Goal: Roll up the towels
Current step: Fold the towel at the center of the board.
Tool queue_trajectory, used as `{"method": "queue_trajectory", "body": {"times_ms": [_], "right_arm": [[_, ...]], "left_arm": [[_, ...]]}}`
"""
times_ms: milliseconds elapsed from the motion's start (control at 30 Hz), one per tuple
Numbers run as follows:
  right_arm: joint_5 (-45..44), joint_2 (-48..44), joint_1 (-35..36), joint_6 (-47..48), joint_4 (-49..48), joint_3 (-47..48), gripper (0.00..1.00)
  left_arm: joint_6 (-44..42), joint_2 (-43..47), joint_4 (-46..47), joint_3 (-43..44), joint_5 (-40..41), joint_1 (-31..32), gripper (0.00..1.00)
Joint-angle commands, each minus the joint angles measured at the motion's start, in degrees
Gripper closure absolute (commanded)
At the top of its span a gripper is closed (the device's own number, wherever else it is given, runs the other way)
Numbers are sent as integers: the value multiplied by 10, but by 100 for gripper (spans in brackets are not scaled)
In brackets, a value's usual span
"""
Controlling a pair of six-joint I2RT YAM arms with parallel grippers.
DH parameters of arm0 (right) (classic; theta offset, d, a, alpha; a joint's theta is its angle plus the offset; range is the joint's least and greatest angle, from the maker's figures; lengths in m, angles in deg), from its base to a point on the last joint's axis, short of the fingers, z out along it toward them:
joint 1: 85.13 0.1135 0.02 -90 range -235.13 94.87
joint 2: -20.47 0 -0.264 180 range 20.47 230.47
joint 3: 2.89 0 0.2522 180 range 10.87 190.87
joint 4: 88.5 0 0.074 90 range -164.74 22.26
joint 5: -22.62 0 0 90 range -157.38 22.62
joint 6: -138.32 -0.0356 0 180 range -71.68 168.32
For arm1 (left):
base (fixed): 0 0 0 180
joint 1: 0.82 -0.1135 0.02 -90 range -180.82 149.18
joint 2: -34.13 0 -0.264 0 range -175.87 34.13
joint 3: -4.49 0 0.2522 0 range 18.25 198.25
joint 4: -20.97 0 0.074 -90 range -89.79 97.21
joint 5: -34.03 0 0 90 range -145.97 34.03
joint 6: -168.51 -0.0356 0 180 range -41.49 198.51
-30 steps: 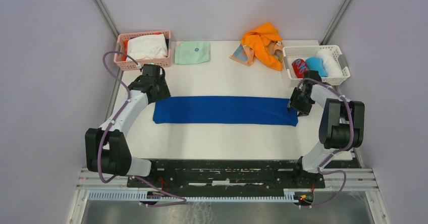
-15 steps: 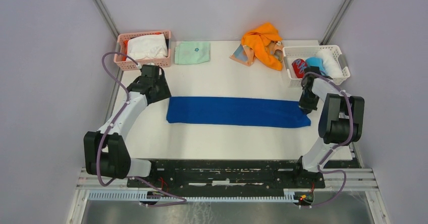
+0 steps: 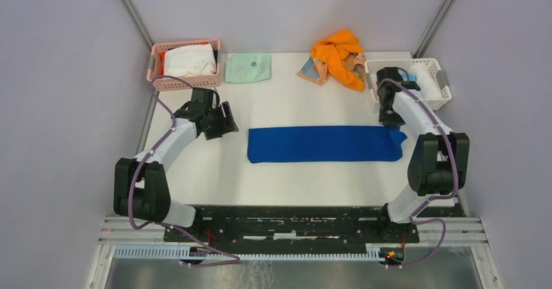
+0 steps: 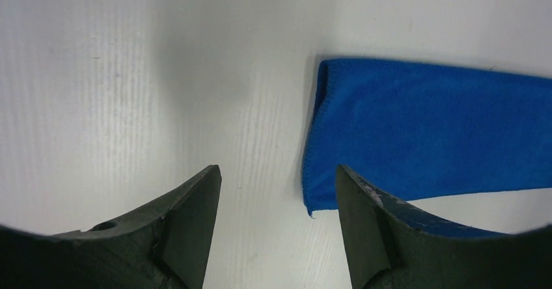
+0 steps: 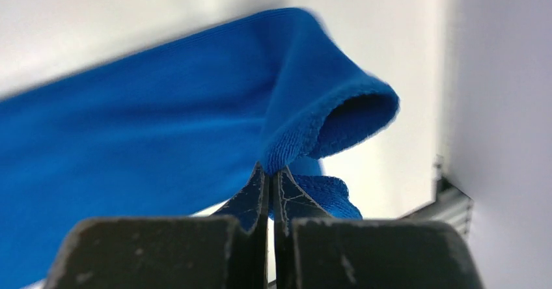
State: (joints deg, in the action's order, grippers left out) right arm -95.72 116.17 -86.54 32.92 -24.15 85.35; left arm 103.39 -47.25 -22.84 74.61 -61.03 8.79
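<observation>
The royal blue towel lies as a long flat strip across the table's middle. My right gripper is shut on the towel's right end; in the right wrist view the pinched edge curls up above the closed gripper. Left of the towel's left end, my left gripper stands open. In the left wrist view that end lies just ahead of the right finger, with bare table between the jaws. The orange towel sits crumpled on the peach towel at the back.
A folded mint-green cloth lies at the back left, next to a pink basket holding white cloth. A white basket with rolled cloths stands at the back right, close behind my right gripper.
My right gripper closed on the blue towel's right end and dragged the whole strip to the right. The left arm swung right after it, staying open.
</observation>
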Motion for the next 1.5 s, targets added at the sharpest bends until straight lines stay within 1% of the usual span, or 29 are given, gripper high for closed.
{"method": "queue_trajectory", "body": {"times_ms": [0, 100, 200, 400, 500, 567, 733, 900, 1167, 1467], "right_arm": [[160, -38, 98, -20, 35, 37, 100], [212, -31, 165, -51, 42, 72, 99], [236, -8, 230, -80, 40, 109, 99], [244, 76, 342, -121, 52, 199, 99], [241, 108, 381, -142, 59, 240, 100], [240, 126, 399, -158, 57, 260, 100], [238, 166, 430, -178, 58, 308, 99], [219, 183, 449, -201, 61, 341, 99], [217, 202, 464, -236, 33, 348, 96], [243, 233, 474, -270, -9, 342, 95]], "left_arm": [[60, -33, 69, -18, -92, 8, 29], [84, -61, 93, -25, -112, 12, 30], [97, -86, 109, -25, -119, 17, 31], [108, -132, 120, -22, -130, 26, 36], [113, -148, 125, -27, -123, 32, 39], [116, -158, 128, -32, -121, 36, 43], [116, -181, 127, -35, -109, 43, 55], [115, -188, 126, -36, -105, 52, 63], [112, -190, 122, -33, -101, 58, 69], [107, -190, 114, -30, -90, 66, 72]]}}
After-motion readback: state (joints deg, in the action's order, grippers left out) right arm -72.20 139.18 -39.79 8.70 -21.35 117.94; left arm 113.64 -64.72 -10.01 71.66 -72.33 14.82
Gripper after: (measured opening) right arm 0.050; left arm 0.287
